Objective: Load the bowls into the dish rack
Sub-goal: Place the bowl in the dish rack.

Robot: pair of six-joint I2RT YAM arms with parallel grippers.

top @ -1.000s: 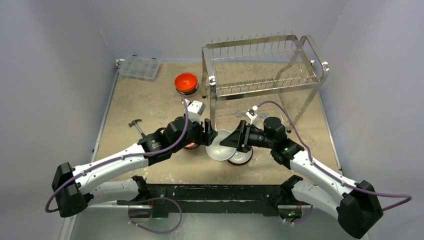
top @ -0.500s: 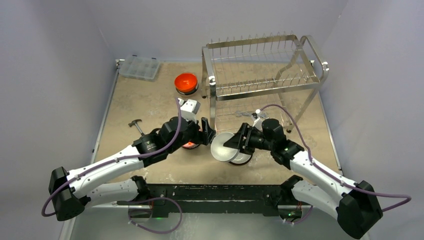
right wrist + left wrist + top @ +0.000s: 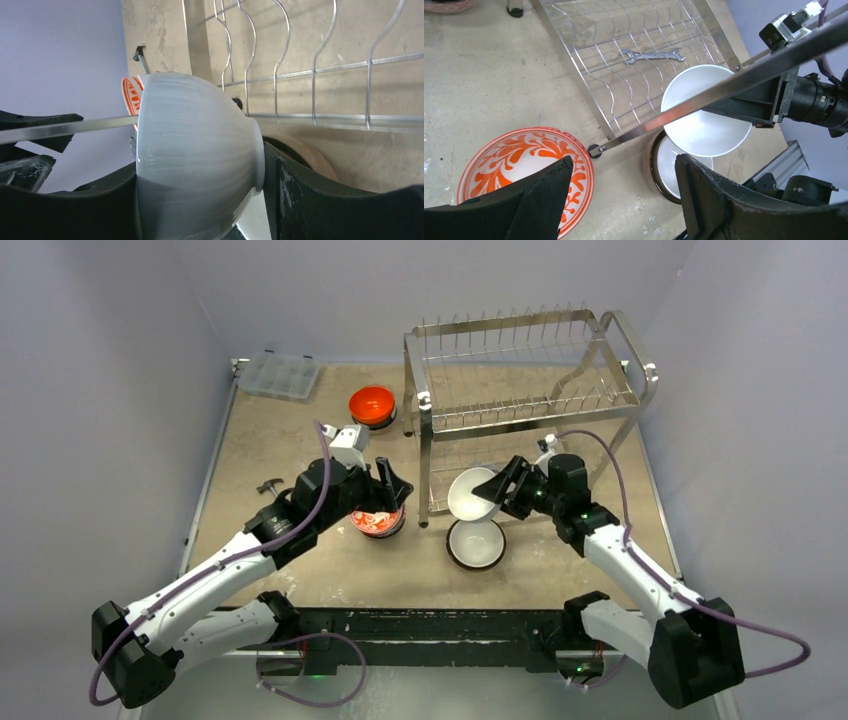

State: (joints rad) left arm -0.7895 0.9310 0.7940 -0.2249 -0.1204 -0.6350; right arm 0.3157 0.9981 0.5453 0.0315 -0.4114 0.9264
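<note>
The right gripper (image 3: 497,490) pinches a tilted white bowl (image 3: 468,496) just beside the near left leg of the dish rack (image 3: 530,370); the left gripper (image 3: 624,172), spread wide, hangs over the patterned bowl (image 3: 524,157) left of it

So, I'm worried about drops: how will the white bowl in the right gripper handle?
Probably slippery: the white bowl looks smooth and glossy. Likely stiff yet breakable, seemingly ceramic. Held on its side in the right gripper, its rounded wall might pivot.
</note>
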